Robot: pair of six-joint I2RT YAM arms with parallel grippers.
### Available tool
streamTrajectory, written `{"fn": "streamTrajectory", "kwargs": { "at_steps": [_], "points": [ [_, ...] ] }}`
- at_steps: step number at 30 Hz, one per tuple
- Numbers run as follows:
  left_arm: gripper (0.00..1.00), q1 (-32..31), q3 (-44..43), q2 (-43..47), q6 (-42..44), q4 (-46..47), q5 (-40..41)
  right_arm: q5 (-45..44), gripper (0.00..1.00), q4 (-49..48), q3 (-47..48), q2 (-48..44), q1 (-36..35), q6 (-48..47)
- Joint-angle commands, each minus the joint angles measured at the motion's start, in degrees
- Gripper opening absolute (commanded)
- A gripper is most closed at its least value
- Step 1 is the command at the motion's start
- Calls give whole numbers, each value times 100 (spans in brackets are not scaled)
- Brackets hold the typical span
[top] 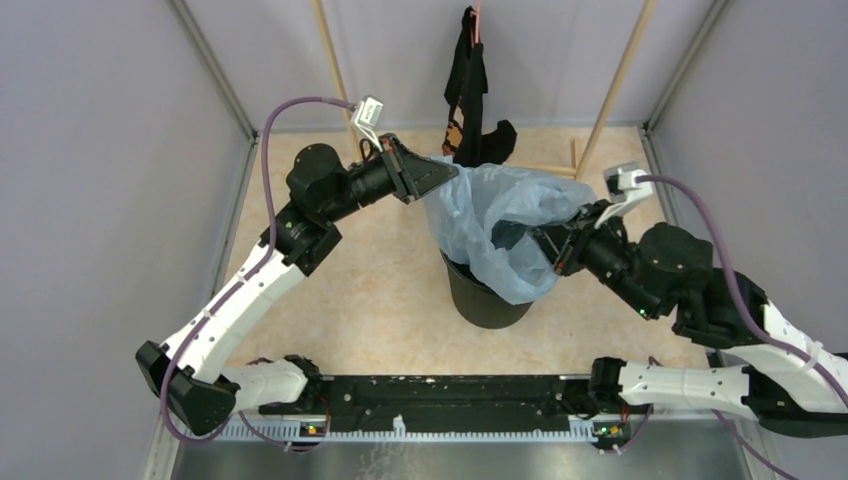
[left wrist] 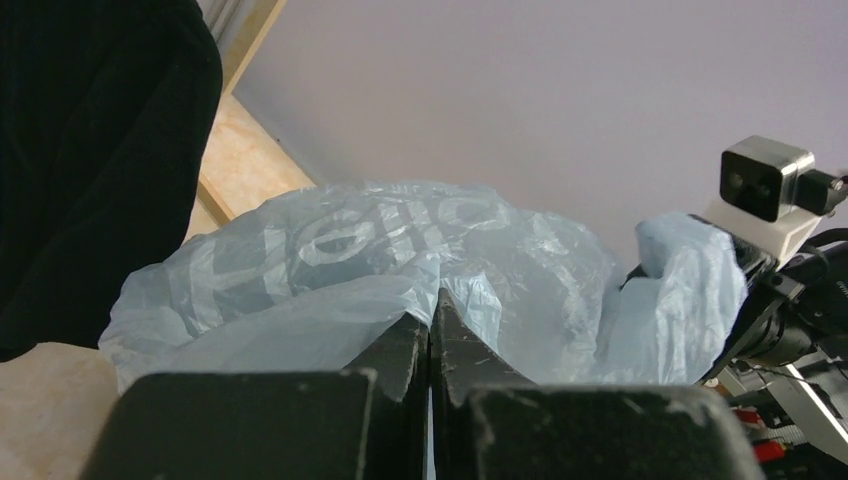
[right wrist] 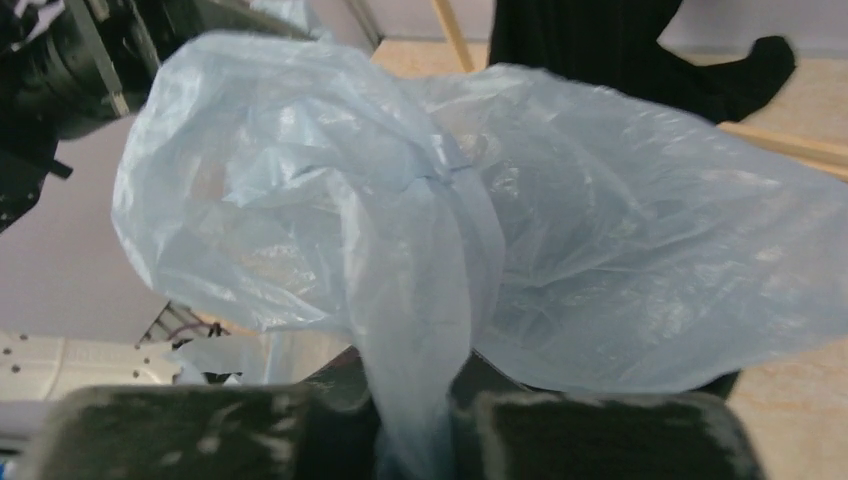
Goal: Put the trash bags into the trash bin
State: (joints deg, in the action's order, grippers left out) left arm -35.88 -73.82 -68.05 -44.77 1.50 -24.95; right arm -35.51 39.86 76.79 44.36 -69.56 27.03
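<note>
A light-blue translucent trash bag (top: 505, 215) hangs stretched between my two grippers above the round black trash bin (top: 480, 298). Its lower part drapes over the bin's rim and hides most of the bin's opening. My left gripper (top: 452, 172) is shut on the bag's upper left edge; in the left wrist view the trash bag (left wrist: 400, 270) billows beyond the closed left gripper (left wrist: 432, 312). My right gripper (top: 553, 243) is shut on a bunched fold at the bag's right side. In the right wrist view that fold of the trash bag (right wrist: 430, 330) runs down between the fingers of the right gripper (right wrist: 418, 385).
A black garment with orange print (top: 470, 90) hangs from a line at the back and touches the table just behind the bag. Two slanted wooden poles (top: 618, 80) lean at the rear. Grey walls close in the table (top: 370, 290) on both sides.
</note>
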Motion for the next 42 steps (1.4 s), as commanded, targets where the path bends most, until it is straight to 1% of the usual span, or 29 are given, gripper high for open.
{"fn": "streamTrajectory", "kwargs": {
  "at_steps": [1,2,4,5,7,9,11,13,15,19,22,25,27,29,32,35,37,40,42],
  "points": [
    [0,13,39,79,-63,700,-205,1002,17,193,166,458,30,-330],
    [0,12,94,91,-57,732,-254,1257,32,202,362,561,29,-444],
    [0,17,204,207,26,650,-293,1785,53,242,664,741,28,-679],
    [0,16,282,319,98,567,-245,2047,62,291,791,808,30,-764],
    [0,25,506,602,232,360,69,2513,73,468,1003,855,30,-826],
    [0,40,767,887,300,81,415,2659,81,563,1057,755,30,-781],
    [0,132,965,1100,338,-273,671,2582,85,595,1043,568,30,-735],
    [0,289,1162,1248,325,-450,673,2268,87,610,994,349,29,-654],
    [0,481,1385,1351,230,-390,491,1944,90,605,941,140,30,-566],
    [0,668,1424,1385,231,-435,275,1957,92,486,930,-230,30,-508],
    [0,768,1326,1382,316,-617,239,1623,92,700,1204,-370,30,-460],
    [0,819,1317,1415,353,-668,247,903,92,993,1454,-545,30,-455],
    [0,832,1346,1450,356,-674,276,306,91,1028,1421,-737,30,-521],
    [0,834,1376,1467,354,-669,270,-417,90,827,1078,-977,30,-651],
    [0,836,1388,1462,349,-668,224,-1407,84,481,518,-1147,30,-1061],
    [0,837,1381,1463,324,-676,173,-2073,77,455,356,-776,30,-1391],
    [0,837,1371,1466,319,-685,143,-2266,72,372,284,-424,30,-1610],
    [0,841,1346,1494,287,-679,92,-2249,67,268,196,78,35,-1743],
    [0,837,1336,1541,260,-672,67,-2060,62,102,27,320,96,-1776]
  ]
}}
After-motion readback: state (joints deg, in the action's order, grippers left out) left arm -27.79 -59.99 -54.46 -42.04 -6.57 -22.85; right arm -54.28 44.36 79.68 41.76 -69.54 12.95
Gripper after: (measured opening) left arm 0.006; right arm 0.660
